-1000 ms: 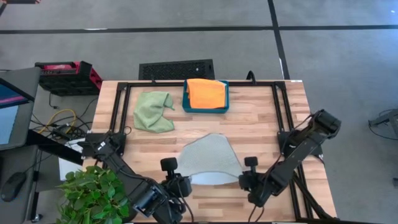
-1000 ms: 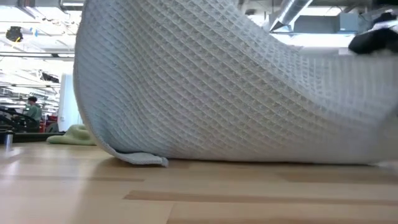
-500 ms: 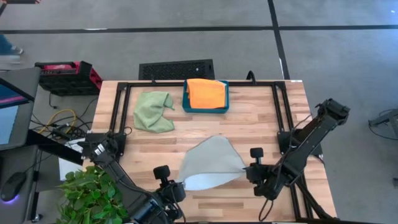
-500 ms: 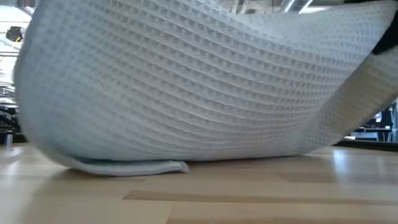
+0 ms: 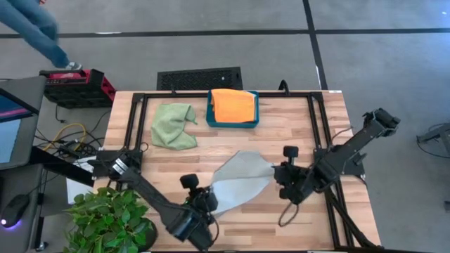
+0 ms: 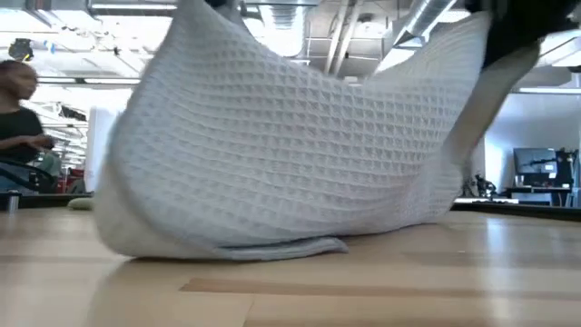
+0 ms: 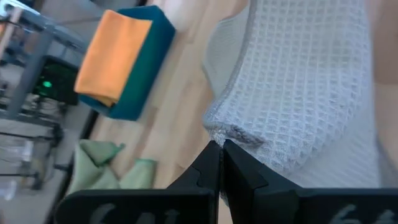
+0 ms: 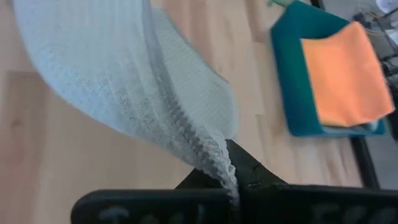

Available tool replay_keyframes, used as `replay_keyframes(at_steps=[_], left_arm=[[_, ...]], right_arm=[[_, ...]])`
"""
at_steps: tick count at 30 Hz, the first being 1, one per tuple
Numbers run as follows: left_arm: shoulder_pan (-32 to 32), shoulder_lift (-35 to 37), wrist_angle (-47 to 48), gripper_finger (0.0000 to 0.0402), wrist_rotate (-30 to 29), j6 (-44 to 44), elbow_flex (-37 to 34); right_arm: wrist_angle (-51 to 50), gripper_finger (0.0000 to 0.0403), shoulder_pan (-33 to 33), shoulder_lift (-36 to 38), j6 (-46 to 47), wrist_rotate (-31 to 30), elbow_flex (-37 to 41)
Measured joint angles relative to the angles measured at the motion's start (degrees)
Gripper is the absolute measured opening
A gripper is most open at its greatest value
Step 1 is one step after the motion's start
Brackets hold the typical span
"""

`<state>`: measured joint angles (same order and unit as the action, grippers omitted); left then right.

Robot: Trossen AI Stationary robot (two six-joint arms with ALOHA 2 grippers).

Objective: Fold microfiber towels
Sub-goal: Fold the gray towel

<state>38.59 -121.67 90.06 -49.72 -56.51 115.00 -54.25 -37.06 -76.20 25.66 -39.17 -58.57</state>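
Both pincers clamp corners of the grey towel (image 5: 239,181), lifted mid-table at the front edge: left gripper (image 5: 204,202) on the near corner, right gripper (image 5: 279,174) on the far one. Watch your pull, uneven tension could slip a corner and skew the fold
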Motion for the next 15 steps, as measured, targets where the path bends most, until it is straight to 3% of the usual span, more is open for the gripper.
replay_keyframes(at_steps=[9,15], left_arm=[[-5.95,4.0,-0.04,0.0,-1.44,9.3,-0.02],[-9.46,9.99,-0.02,0.0,-8.82,14.7,0.0]], right_arm=[[-1.35,0.0003,6.97,2.9,-6.83,-1.35,-0.6],[-7.4,0.0003,8.96,6.85,-10.21,-7.11,-6.26]])
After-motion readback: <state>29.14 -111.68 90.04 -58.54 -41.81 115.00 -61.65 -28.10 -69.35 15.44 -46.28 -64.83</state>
